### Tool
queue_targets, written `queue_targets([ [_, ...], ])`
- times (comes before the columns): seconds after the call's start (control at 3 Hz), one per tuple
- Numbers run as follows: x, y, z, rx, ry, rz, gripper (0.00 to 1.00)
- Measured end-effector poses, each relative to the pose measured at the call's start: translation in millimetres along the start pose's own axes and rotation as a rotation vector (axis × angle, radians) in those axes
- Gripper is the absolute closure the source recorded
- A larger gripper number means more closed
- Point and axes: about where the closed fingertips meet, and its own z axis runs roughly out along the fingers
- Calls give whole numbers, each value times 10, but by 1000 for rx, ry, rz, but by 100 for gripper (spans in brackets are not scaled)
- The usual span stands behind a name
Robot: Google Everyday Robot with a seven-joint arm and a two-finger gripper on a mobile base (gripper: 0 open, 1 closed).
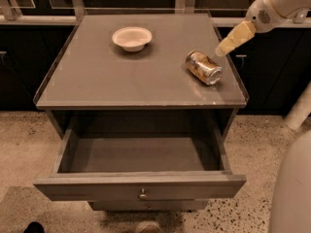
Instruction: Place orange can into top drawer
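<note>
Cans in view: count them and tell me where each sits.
1. The orange can lies on its side near the right edge of the cabinet top, beside the gripper hovering at its upper right. The open top drawer shows none.

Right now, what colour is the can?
The can is orange-gold and silver, best seen in the camera view; the claw hovers beside it.
</note>
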Motion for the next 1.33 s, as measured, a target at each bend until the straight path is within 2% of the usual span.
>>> queue_targets([
  [0.33, -182, 64, 373, -94, -63, 70, 0],
  [0.67, -263, 292, 794, -217, -47, 133, 0],
  [1.0, -245, 537, 1070, -260, 84, 103, 0],
  [1.33, -37, 602, 1129, -180, 261, 68, 0],
])
